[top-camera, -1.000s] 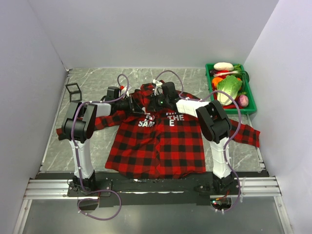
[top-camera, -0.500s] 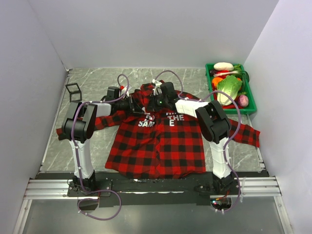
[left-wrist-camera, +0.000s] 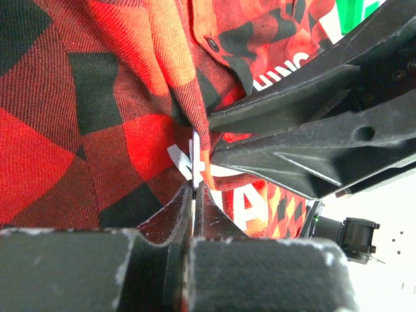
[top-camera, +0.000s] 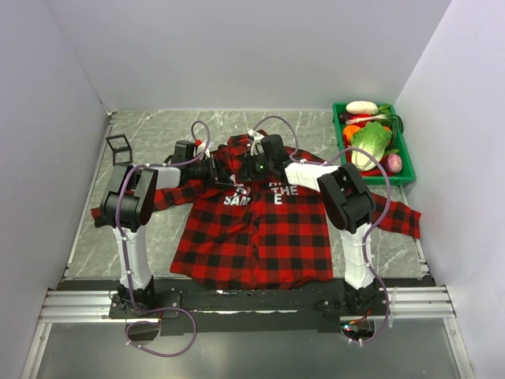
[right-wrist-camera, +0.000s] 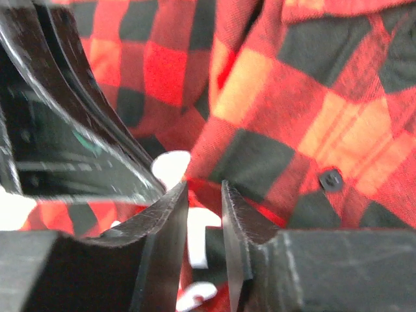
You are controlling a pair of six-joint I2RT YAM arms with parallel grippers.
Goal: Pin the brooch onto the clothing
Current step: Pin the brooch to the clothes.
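Left wrist view: the left end effector point(left-wrist-camera: 194, 194) is pressed fully together. A ridge of the plaid shirt point(left-wrist-camera: 78, 130) runs down to its tips, and a thin pale sliver point(left-wrist-camera: 194, 159) stands up from the seam between the fingers. I cannot tell whether that sliver is an edge of printed cloth or part of the brooch. The white lettering point(left-wrist-camera: 286, 65) lies beyond and to the right of the tips.

Right wrist view: the right end effector point(right-wrist-camera: 205, 208) is only narrowly parted, and nothing is visibly held in the gap. White print shows through it from below. The left end effector's black body sits just to its left, nearly touching. A dark shirt button point(right-wrist-camera: 330, 179) lies off to the right on flat cloth.

Top view: both end effectors meet over the shirt's upper chest, just below the collar. The shirt is spread flat on the bench point(top-camera: 150, 229). The round brooch cannot be made out in any view and is probably hidden between the two tools.

The step in hand looks like fastening at the raised fold. To do it well, the left should hold the ridge taut and motionless. The right should work in small, straight moves along the fold and avoid dragging the cloth sideways or knocking its neighbour.
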